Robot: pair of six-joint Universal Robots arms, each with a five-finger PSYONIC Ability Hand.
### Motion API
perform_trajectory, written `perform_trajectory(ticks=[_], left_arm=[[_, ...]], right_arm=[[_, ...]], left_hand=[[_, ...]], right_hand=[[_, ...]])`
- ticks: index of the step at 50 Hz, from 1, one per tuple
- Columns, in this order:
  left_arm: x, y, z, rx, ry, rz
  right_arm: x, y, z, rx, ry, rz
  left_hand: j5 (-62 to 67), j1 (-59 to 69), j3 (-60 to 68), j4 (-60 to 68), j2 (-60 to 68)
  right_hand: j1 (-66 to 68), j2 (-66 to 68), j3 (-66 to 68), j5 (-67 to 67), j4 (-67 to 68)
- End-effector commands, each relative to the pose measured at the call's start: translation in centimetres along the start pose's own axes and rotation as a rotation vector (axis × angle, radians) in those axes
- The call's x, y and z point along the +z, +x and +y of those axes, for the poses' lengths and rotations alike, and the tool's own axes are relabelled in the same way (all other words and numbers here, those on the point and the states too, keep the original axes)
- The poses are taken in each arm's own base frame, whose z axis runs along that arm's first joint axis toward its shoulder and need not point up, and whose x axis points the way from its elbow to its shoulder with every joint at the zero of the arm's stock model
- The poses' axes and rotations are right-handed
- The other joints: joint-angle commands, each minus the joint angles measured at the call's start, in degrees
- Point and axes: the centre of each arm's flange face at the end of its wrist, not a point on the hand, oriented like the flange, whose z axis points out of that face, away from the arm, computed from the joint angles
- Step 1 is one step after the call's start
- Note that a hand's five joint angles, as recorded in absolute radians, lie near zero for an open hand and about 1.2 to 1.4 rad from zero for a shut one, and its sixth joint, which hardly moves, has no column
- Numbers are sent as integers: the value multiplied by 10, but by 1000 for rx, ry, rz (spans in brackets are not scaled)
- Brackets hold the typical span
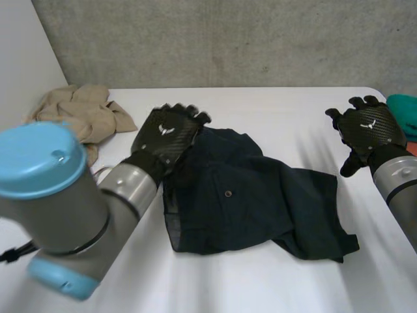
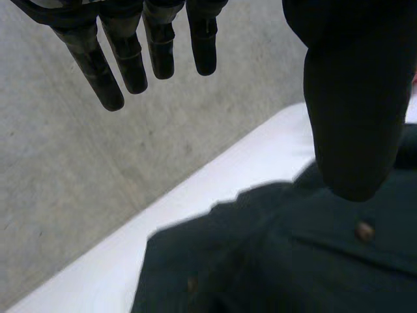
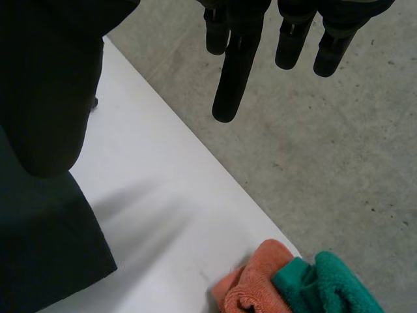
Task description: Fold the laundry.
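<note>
Starting at the left: risk of dragging the beige cloth (image 1: 81, 114), heaped near the far left corner of the table (image 1: 273, 283), by swinging the left arm outward; little room there. Then the left hand (image 1: 168, 134): released, fingers (image 2: 127, 62) straight, grasping nothing, poised over the far left edge of the dark garment (image 1: 247, 202). Not touching the fabric but well above it. In the middle of the table, the garment itself, rumpled, with layers overlapping and a button (image 1: 229, 193) facing up; likely to pinch only the top layer here, or several at once, and so to fold crooked. Better to smooth first. Plenty of bare table in front of the garment for pulling and spreading, less behind. Further right, the right hand (image 1: 368, 130): also released, fingers (image 3: 238, 65) straight, holding nothing, over bare table just beside the garment's right edge. At the far right, danger of knocking the orange cloth (image 3: 251, 287) and teal cloth (image 3: 326, 287) off the table edge by reaching outward.
</note>
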Motion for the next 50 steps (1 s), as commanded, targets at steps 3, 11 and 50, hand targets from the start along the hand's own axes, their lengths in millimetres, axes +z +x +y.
perform_trajectory(ticks=[3,11,50], left_arm=[[-36,21,51,6,-187,72],[-27,40,98,52,-315,135],[64,115,-18,-4,449,572]], right_arm=[[-11,1,-10,5,-16,-25],[-12,-4,-5,4,-33,-45],[-3,15,0,20,-36,47]], left_hand=[[31,17,24,26,23],[61,47,54,56,53],[455,441,448,450,447]], right_hand=[[-32,-313,-18,-23,-17],[-32,-313,-18,-23,-17],[-32,-313,-18,-23,-17]])
